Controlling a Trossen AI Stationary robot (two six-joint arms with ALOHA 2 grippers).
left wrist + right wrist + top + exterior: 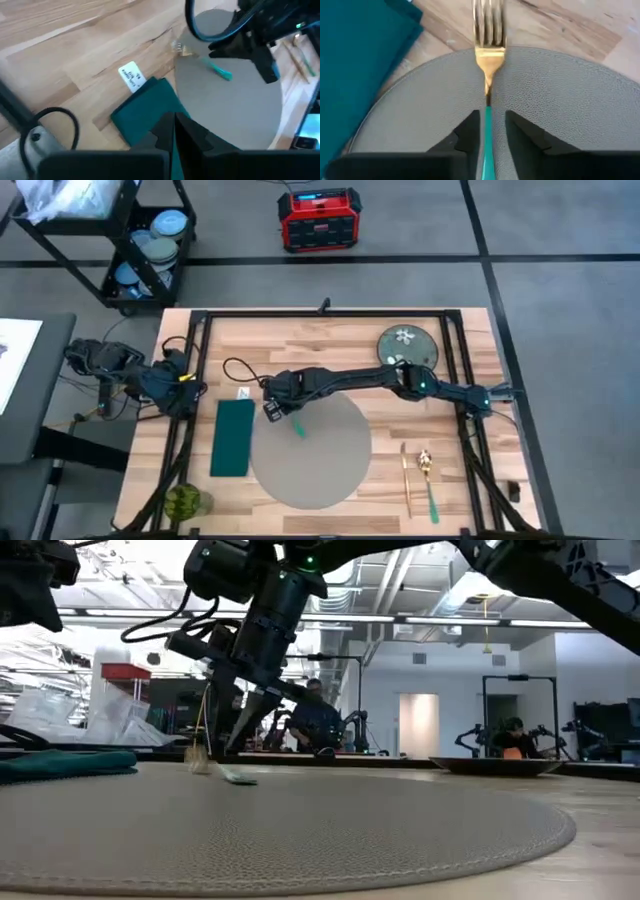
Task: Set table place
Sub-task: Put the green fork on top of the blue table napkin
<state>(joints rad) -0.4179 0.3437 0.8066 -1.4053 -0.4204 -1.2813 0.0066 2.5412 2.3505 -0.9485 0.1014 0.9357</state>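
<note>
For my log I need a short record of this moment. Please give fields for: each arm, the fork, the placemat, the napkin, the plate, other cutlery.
right gripper: reached across the table, fingers open around the fork's teal handle
left gripper: waits at the table's left edge, fingers shut
fork: gold tines over the placemat's edge, near the napkin
placemat: round, grey, table centre
napkin: green, left of placemat
plate: dark, far right, off placemat
other cutlery: right of placemat

A dark green napkin (233, 437) lies flat, with a small white tag (243, 393) just beyond its far end. A dark floral plate (407, 346) sits at the far right. Near the front edge lie a spoon (428, 480) and a gold knife (406, 480). A green glass (184, 502) stands at the front left corner. On the floor stand a red box (318, 218) and a black wire cart (150, 245) with blue dishes.
</note>
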